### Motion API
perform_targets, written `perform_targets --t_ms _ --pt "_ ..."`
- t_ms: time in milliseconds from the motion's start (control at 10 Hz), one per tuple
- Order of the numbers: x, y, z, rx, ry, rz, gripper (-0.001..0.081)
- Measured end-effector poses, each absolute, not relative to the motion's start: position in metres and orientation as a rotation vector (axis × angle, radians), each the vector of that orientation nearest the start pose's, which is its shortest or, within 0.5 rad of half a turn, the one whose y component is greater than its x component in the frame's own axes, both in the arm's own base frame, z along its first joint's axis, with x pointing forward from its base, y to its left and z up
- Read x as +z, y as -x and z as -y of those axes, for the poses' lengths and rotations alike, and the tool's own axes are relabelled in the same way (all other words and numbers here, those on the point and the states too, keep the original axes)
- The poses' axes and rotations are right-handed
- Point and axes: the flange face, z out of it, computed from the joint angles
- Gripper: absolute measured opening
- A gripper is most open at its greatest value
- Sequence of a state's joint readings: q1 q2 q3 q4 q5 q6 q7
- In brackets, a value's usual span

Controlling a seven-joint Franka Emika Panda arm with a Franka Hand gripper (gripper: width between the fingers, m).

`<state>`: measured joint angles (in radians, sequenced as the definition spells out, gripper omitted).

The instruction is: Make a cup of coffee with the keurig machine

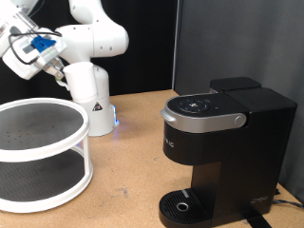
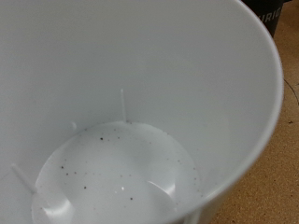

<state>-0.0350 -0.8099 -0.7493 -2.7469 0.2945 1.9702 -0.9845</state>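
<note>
The keurig machine point(image 1: 223, 142) stands on the wooden table at the exterior view's right. Its silver-grey lid is down and its round drip tray point(image 1: 180, 204) is bare. My gripper point(image 1: 55, 66) hangs high at the exterior view's top left, above the white rack, far from the machine. The wrist view is almost filled by the inside of a white round vessel point(image 2: 121, 103), seemingly the cup, very close to the camera, with specks on its bottom. My fingers do not show there. A dark corner of the machine point(image 2: 283, 13) shows past its rim.
A white two-tier round rack point(image 1: 38, 152) stands at the exterior view's left, both shelves bare. The arm's white base point(image 1: 90, 95) is behind it. Wooden table point(image 1: 133, 161) lies between rack and machine. A black backdrop hangs behind.
</note>
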Motion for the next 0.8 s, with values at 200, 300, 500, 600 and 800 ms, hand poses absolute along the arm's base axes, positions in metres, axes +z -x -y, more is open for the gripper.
perform_targets --t_ms 200,300,500,600,800 --pt "0.399 -0.273 0.179 -0.592 2.398 0.259 0.0069" --pt "0.399 -0.283 0.171 -0.591 2.411 0.232 0.0069" --pt "0.399 -0.305 0.154 -0.610 2.444 0.202 0.0069" --pt "0.397 -0.315 0.146 -0.619 2.454 0.202 0.0069" --pt "0.393 -0.331 0.131 -0.619 2.452 0.207 0.0069"
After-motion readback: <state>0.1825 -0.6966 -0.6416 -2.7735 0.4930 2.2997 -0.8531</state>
